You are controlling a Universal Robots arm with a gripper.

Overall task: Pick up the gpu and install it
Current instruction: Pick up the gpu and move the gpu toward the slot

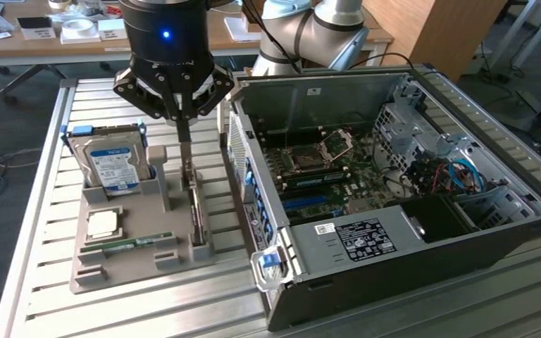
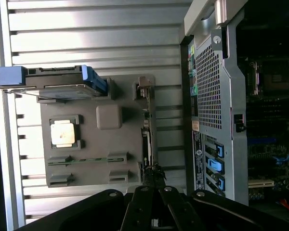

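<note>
fingers (image 1: 182, 131) pinched on upright gpu (image 1: 192, 198), in grey holder (image 1: 110, 273), computer case (image 1: 496, 236) open at exterior view's right

Exterior view: tray (image 1: 129, 271) at lower left of the frame, on table (image 1: 26, 246). Computer case (image 1: 496, 232) is just beside it and runs from centre to right, with its open side up and the motherboard (image 1: 327, 162) inside. On the tray, hard drive (image 1: 110, 162) stands upright at the upper-left corner, CPU (image 1: 103, 224) lies below it and RAM stick (image 1: 125, 244) below that. The gpu (image 1: 195, 215) stands on edge along the tray's right side, nearest the case. Gripper (image 1: 184, 123) is directly above the gpu's upper end, pinched on it. Desk (image 1: 26, 49) is at upper left, behind the table.
</note>
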